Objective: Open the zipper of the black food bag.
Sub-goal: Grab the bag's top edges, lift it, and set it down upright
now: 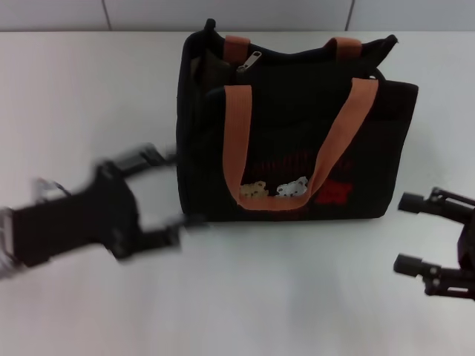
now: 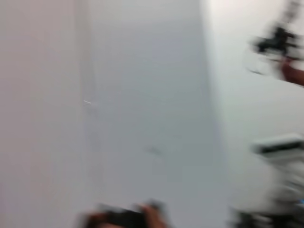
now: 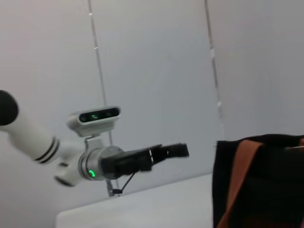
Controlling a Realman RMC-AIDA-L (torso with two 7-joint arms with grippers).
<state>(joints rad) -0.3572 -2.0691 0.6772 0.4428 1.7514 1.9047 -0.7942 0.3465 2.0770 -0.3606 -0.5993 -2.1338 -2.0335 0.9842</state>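
White desk (image 1: 89, 89) carries one item: the boxy black fabric food bag (image 1: 293, 133), standing upright at centre toward the far edge, front panel toward the robot. One orange-brown strap handle loops down over its front; two small bear patches (image 1: 273, 190) and red print (image 1: 334, 193) sit low on that face.

Left claw (image 1: 169, 191) is low beside the bag's left end, fingers spread, nothing held, tips just at the bag's side wall. Right claw (image 1: 417, 233) waits near the bag's lower right corner, apart from it, also spread and empty. In the right wrist view, the left claw (image 3: 171, 152) shows near the bag's edge (image 3: 259, 180).

Black zipper line (image 1: 297, 55) runs along the top edge; the mouth looks shut for most of its length. Small silver teardrop pull tab (image 1: 249, 61) lies at the left end, tilted.

Judgement: approach step, no grasp yet. To do it well, one claw should brace the bag's side so it cannot slide or tip, while the other pinches the tab squarely and draws it along the zip line toward the right end, not upward.
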